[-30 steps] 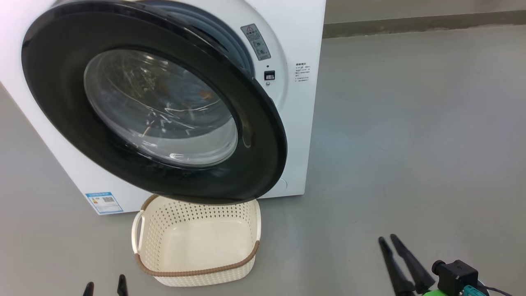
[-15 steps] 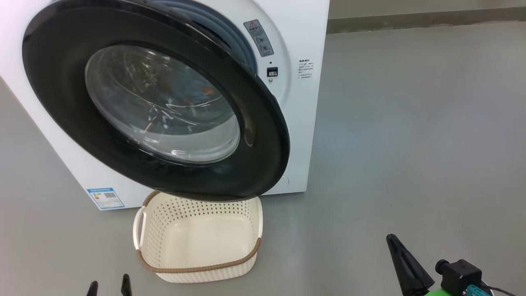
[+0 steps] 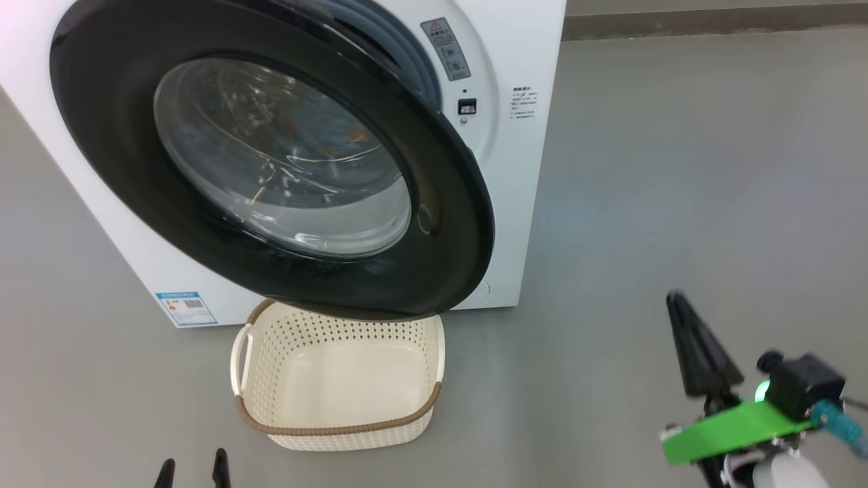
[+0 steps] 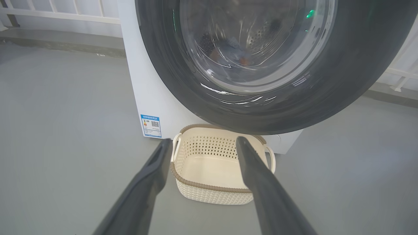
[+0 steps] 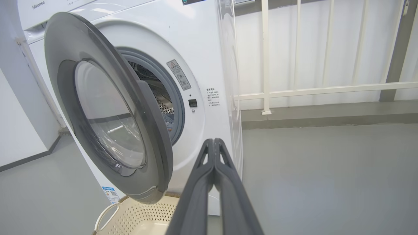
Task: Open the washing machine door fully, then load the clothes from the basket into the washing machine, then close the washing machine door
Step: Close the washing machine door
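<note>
Far left first: my left claw (image 3: 192, 469) hangs low over the floor (image 3: 678, 169), fingers spread wide, holding nothing and touching nothing. Just past it, the blue label sticker (image 3: 186, 308) marks the bottom corner of the washing machine (image 3: 529, 169). Next across, the basket (image 3: 339, 428) sits on the floor right against the machine's front, its cream bottom in plain sight. Above it the washing machine door (image 3: 434, 224) stands partly open, its black rim overhanging the basket's far edge. Through the glass I make out the clothes (image 3: 325, 139), blue with orange spots, lying inside the drum; my right wrist view catches them through the gap too. Over on the right, my right claw (image 3: 676, 301) is raised, its two fingers pressed tight together into one dark point, pinching nothing, well apart from the door and the machine.
</note>
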### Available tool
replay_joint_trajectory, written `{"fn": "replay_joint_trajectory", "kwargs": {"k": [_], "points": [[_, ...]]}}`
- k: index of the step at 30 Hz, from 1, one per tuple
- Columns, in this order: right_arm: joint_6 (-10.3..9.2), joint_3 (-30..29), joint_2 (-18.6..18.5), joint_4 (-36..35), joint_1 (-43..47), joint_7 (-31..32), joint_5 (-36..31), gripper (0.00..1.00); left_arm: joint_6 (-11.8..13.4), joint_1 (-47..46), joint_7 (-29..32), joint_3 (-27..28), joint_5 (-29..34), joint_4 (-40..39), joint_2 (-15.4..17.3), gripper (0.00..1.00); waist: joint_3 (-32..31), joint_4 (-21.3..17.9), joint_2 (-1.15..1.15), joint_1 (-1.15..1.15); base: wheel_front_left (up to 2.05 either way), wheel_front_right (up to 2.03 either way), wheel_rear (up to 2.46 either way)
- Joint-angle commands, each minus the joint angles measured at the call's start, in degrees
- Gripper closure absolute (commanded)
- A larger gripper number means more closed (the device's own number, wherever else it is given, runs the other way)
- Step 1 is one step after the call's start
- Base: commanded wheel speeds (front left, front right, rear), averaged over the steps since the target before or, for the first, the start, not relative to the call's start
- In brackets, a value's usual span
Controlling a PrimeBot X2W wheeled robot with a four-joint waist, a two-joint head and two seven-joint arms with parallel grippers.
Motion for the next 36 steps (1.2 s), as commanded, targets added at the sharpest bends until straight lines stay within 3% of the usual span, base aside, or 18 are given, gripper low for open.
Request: {"fn": "replay_joint_trajectory", "kwargs": {"k": [1, 8, 13, 24, 36], "points": [[0.09, 1.2, -0.6, -2.9, -3.8, -0.3, 0.8, 1.0, 0.5, -1.4, -0.5, 1.5, -0.4, -1.6, 0.2, 0.0, 0.4, 0.5, 0.0, 0.0, 0.0, 0.0, 0.0], [0.09, 1.8, -1.7, -10.5, -12.7, -0.3, 2.9, 1.0, 0.8, -1.9, -0.5, 0.8, -0.6, -1.4, 0.2, 0.0, 1.0, 2.5, 0.0, 0.0, 0.0, 0.0, 0.0], [0.09, 7.3, -2.1, -13.3, -18.9, -0.3, 5.1, 1.0, 0.8, -2.9, -0.5, 0.2, -0.9, -1.2, 0.2, 0.0, 1.9, 4.1, 0.0, 0.0, 0.0, 0.0, 0.0], [0.09, 22.0, -5.1, -6.2, -24.6, -0.3, 7.9, 1.0, 1.6, -5.2, -0.5, -2.4, -2.3, -1.4, 0.2, 0.0, 4.8, 9.5, 0.0, 0.0, 0.0, 0.0, 0.0], [0.09, 24.2, -4.8, 1.9, -26.6, -0.3, 8.5, 1.0, 2.5, -7.8, -0.5, -5.7, -4.2, -1.8, 0.2, 0.0, 9.3, 13.5, 0.0, 0.0, 0.0, 0.0, 0.0]]}}
